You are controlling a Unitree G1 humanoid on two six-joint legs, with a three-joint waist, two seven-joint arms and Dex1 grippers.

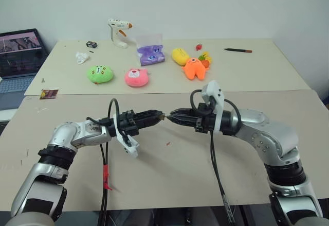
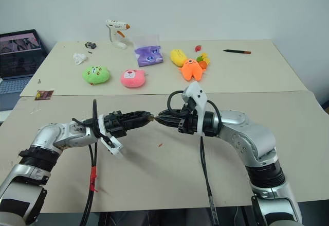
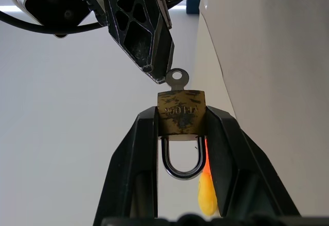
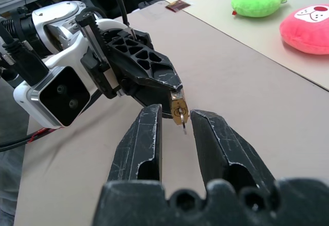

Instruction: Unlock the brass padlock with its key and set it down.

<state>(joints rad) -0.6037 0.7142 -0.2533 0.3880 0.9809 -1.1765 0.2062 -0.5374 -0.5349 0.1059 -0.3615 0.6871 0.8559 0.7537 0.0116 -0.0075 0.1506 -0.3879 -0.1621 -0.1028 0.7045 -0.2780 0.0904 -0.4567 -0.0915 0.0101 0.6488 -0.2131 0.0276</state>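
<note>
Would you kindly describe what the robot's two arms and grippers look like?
Both arms have silver-grey metallic shells with black ribbed joint rings. Each wrist carries a white camera housing. The left gripper and right gripper each have two black, scuffed fingers with a triangular lattice structure. Black cables loop off both wrists; the cable hanging under the left arm has a wrap of red tape.

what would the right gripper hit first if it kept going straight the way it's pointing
Most likely the key sticking out of the brass padlock, which the left gripper holds; it sits just ahead of the open right gripper, though exact alignment is unclear.
</note>
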